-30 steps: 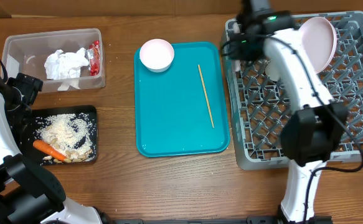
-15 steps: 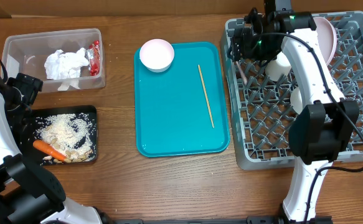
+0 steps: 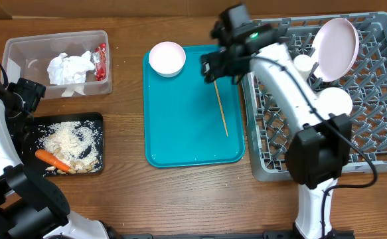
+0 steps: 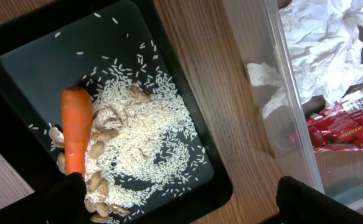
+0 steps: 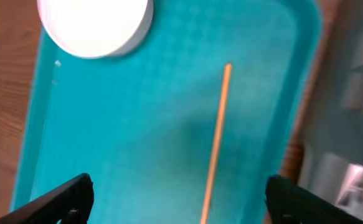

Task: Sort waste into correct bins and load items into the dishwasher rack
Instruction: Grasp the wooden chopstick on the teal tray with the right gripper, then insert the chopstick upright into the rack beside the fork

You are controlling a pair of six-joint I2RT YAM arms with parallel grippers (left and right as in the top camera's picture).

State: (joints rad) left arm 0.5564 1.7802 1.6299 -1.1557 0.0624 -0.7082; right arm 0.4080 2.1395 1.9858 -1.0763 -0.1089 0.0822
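My right gripper (image 3: 213,70) hangs open and empty over the upper right of the teal tray (image 3: 180,133). The thin wooden stick (image 5: 217,137) lies on the tray between and below its fingers (image 5: 66,198). A small white bowl (image 3: 166,58) sits at the tray's top left corner. The grey dishwasher rack (image 3: 379,133) holds a tilted pink plate (image 3: 336,45), a cup (image 3: 304,64) and a bowl (image 3: 334,101). My left gripper (image 4: 181,208) stands open above the black tray (image 4: 187,143), which holds rice (image 4: 144,137) and a carrot (image 4: 76,127).
The clear tub (image 3: 20,50) at the top left holds a crumpled napkin (image 3: 70,68) and a red wrapper (image 3: 100,61). Its wall (image 4: 274,93) runs close beside the black tray. The rack's left wall (image 3: 246,99) stands right next to the teal tray's right edge.
The right arm has swung left from the rack's top-left corner to over the teal tray, and its jaws now stand wide. The left arm has not moved.
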